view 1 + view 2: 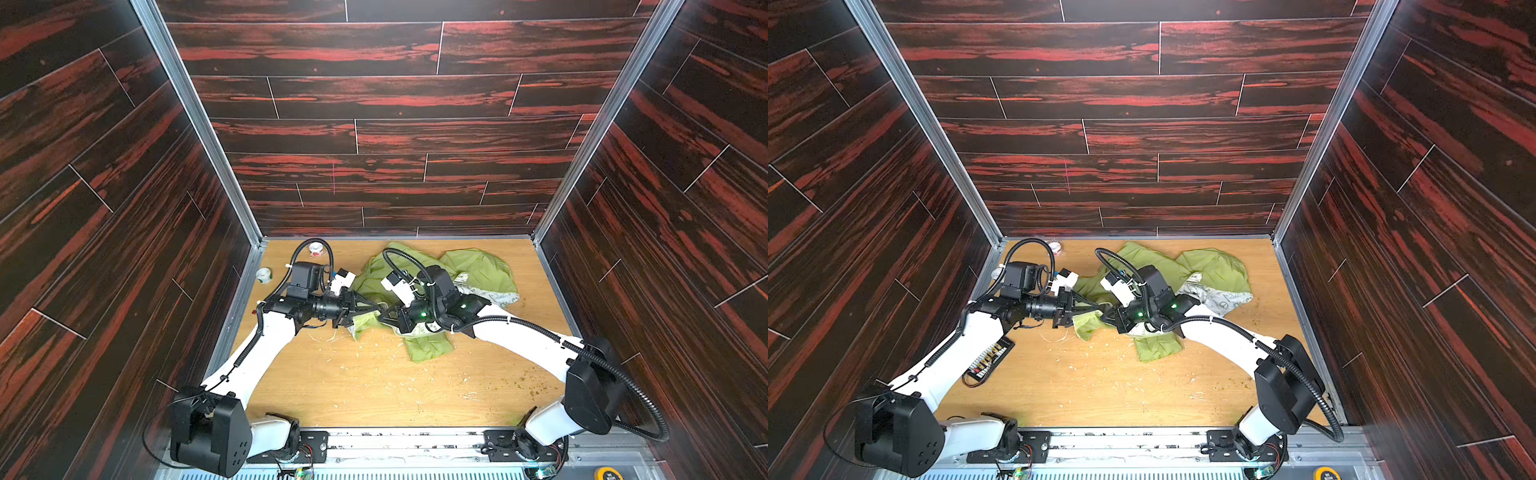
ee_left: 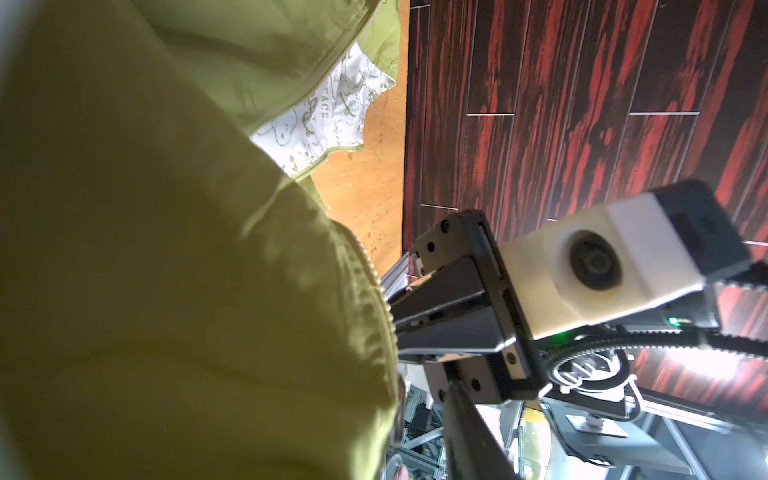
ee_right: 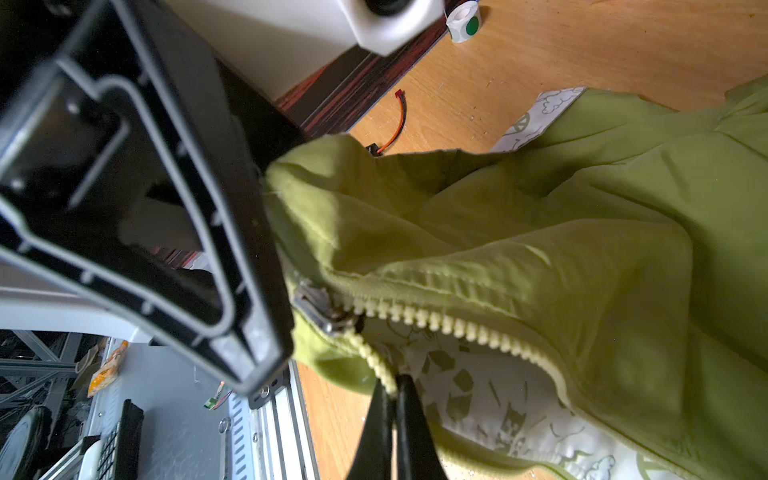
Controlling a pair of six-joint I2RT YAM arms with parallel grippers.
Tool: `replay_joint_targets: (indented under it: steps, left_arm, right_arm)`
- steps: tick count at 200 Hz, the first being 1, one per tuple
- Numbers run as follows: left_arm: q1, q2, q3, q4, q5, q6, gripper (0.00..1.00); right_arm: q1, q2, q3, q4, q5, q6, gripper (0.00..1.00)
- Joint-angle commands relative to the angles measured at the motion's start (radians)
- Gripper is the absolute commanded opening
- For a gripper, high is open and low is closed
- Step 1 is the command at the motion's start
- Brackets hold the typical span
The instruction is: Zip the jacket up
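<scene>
Jacket is lying crumpled on the wooden table, and its zipper slider is sitting at the hem end, between the two arms. The right gripper is pinching shut on the loose tooth row just beside the slider. The left gripper is pressing into the fabric on the slider's opposite side. Its jaws are partly open. From the slider the open teeth are running away toward the right arm's side, so the pull is probably going that way. The left gripper seems to be sitting nearer the slider.
</scene>
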Motion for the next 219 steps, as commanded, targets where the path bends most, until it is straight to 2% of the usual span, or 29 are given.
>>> replay_joint_targets:
  steps: [1,49,66,98,127,172,186,219]
  left_arm:
    - [0.001,-0.023,0.022,0.018,-0.036,0.009,0.46]
    - [0.001,-0.042,-0.012,0.158,-0.064,-0.076,0.46]
    - [0.001,-0.051,-0.033,0.218,-0.058,-0.116,0.4]
    - [-0.001,-0.049,-0.047,0.221,-0.041,-0.127,0.26]
    - [-0.001,-0.041,-0.052,0.219,-0.029,-0.137,0.22]
    - [-0.005,-0.029,-0.05,0.209,-0.013,-0.136,0.0]
    - [-0.005,-0.031,-0.047,0.212,-0.012,-0.136,0.0]
    - [-0.004,-0.031,-0.04,0.225,-0.013,-0.131,0.0]
  right_arm:
    - [0.011,0.013,0.011,0.027,-0.031,0.009,0.0]
    - [0.012,0.02,0.015,0.038,-0.047,0.023,0.0]
    - [0.012,0.022,0.014,0.044,-0.052,0.031,0.0]
    - [0.013,0.022,0.008,0.058,-0.055,0.045,0.0]
    - [0.013,0.023,0.001,0.072,-0.057,0.061,0.0]
    - [0.013,0.018,-0.014,0.087,-0.057,0.081,0.0]
    - [0.01,0.014,-0.027,0.095,-0.054,0.101,0.0]
    - [-0.02,-0.026,-0.088,0.146,-0.061,0.188,0.2]
